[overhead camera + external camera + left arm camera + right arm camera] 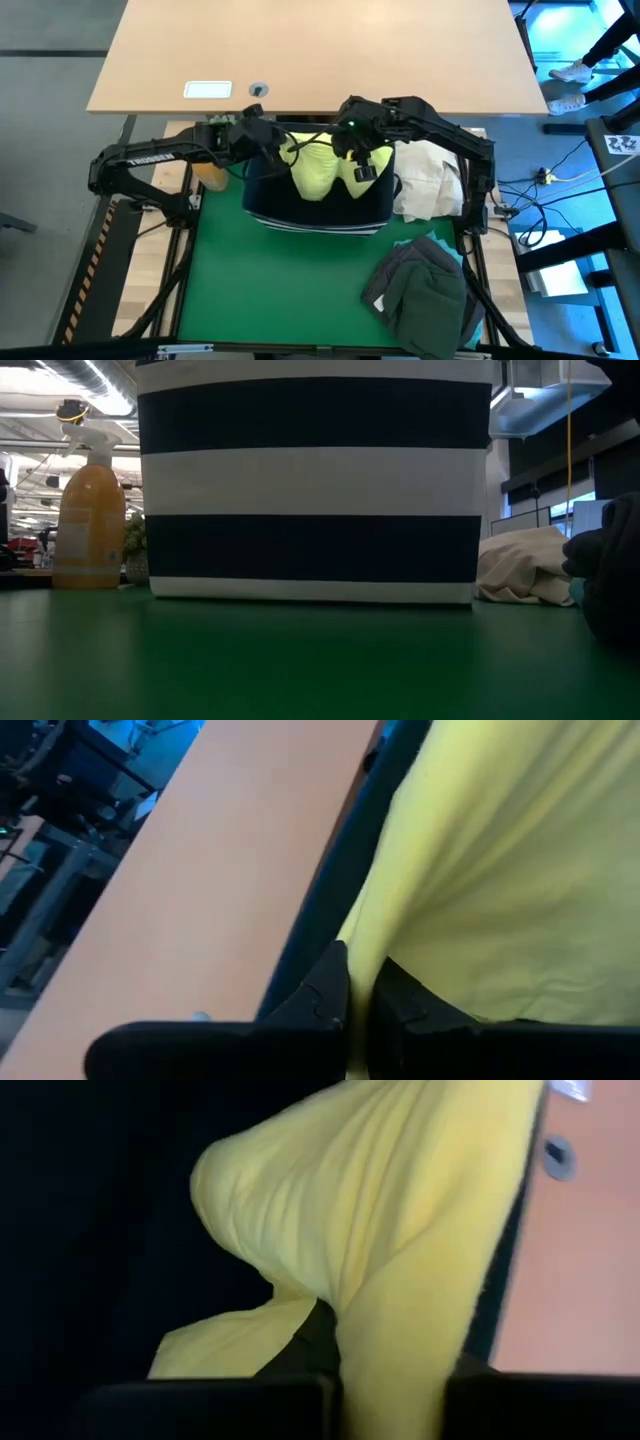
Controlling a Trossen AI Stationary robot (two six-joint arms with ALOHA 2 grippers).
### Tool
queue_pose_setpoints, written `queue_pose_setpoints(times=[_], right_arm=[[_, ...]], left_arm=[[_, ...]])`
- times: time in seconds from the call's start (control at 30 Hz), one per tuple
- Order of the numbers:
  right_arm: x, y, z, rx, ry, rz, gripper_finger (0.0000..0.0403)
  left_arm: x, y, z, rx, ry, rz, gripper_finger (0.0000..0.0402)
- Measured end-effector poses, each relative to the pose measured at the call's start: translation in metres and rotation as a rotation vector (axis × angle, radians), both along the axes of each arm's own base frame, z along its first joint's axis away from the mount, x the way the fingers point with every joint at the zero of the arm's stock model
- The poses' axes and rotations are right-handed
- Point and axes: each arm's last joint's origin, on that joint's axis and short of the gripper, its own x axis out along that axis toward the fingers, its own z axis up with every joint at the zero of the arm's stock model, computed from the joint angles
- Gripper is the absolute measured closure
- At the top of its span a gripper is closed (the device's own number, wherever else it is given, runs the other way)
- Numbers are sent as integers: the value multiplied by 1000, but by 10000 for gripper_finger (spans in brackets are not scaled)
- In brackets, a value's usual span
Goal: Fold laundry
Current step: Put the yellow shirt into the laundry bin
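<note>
The bright yellow-green shirt (322, 168) hangs bunched over the open navy bin (262, 205), held up between my two grippers. My left gripper (276, 142) is at the bin's far left rim, shut on the shirt's left part. My right gripper (357, 160) is over the bin's far right part, shut on the shirt's right part. The shirt's lower folds sag down inside the bin. Dark olive-black and charcoal garments (425, 290) lie heaped on the green mat at the near right. My left gripper (358, 982) pinches a thin fold of the shirt (364, 952) between its two fingers. The cloth fans out wide beyond the fingertips, next to the bin's dark rim. One layer or several, I cannot tell. My right gripper (395, 1390) pinches a thick gathered fold of the shirt (400, 1325) between its two fingers, slanting down from above. The cloth bulges out beyond the fingers in soft ridges over the bin's dark inside.
The bin's striped wall (315, 480) fills the low view. An orange spray bottle (90, 510) stands left of the bin. A cream-beige bundle (425, 180) lies right of it. Bare green mat (280, 290) stretches across the near left. A wooden table (320, 50) lies beyond.
</note>
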Motion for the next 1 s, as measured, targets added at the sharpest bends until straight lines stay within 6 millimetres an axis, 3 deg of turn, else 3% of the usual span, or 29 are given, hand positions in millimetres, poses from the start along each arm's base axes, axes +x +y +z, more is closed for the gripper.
queue_pose_setpoints(times=[0.17, 0.47, 0.77, 1.0], right_arm=[[10, -3, -13, -27, 28, -22, 373], [36, -11, -66, -106, 76, -66, 373], [40, -8, -111, 22, 164, 53, 373], [35, -2, -124, 172, 213, 119, 292]], left_arm=[[-3, 7, -1, 27, 72, -44, 399], [-8, 15, -4, 52, 163, -76, 399], [-4, 8, -29, -138, 353, -273, 399], [6, -1, -46, -265, 424, -379, 388]])
